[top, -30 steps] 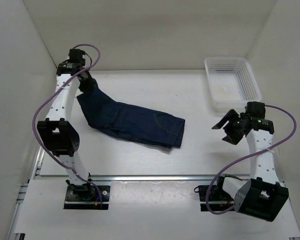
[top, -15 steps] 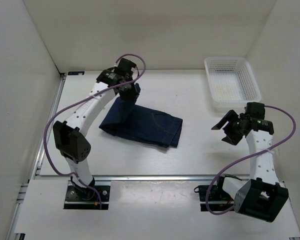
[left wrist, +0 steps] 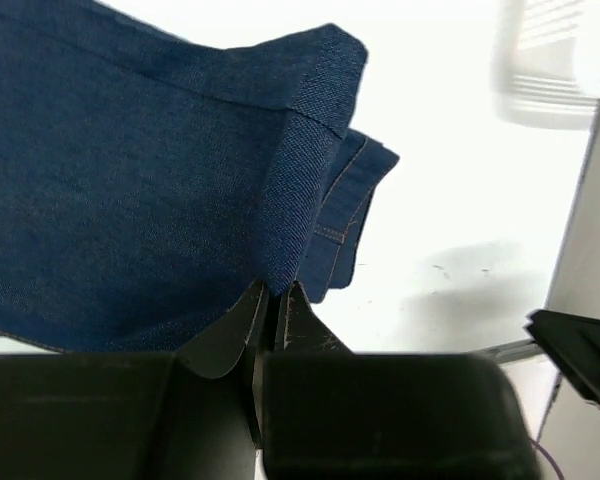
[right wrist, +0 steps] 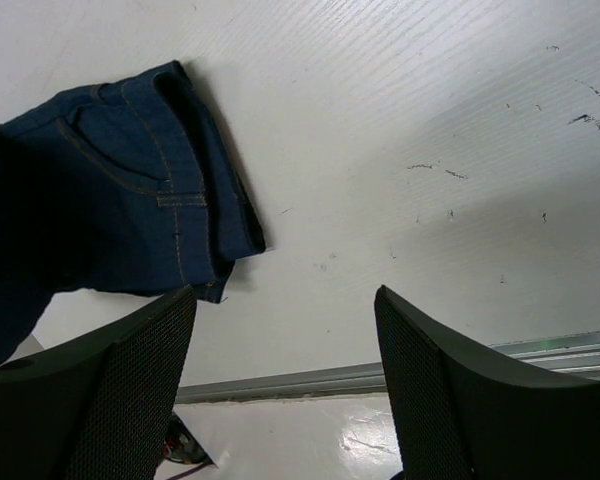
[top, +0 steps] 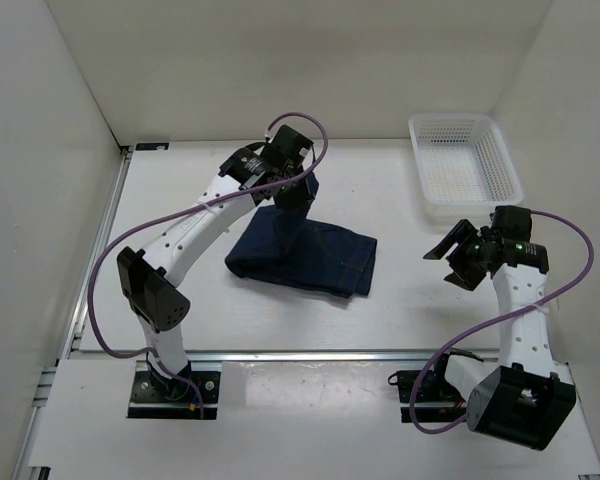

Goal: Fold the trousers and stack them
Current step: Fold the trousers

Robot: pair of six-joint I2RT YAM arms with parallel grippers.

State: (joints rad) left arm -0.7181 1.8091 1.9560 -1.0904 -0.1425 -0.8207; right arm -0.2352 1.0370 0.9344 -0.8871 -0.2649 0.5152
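Note:
The dark navy trousers (top: 305, 255) lie partly folded in the middle of the table. My left gripper (top: 298, 193) is shut on the leg end of the trousers (left wrist: 300, 190) and holds it lifted above the rest of the cloth, with the leg draped down from it. The waist end with orange-stitched pocket shows in the right wrist view (right wrist: 130, 190), lying flat. My right gripper (top: 452, 252) is open and empty, hovering to the right of the trousers, its fingers (right wrist: 100, 390) spread wide.
A white mesh basket (top: 464, 165) stands at the back right corner. White walls close in the table at the back and both sides. A metal rail (top: 310, 354) runs along the table's near edge.
My left gripper has carried the leg end from the far left rightward over the trousers, folding the cloth over itself. The right arm has barely moved.

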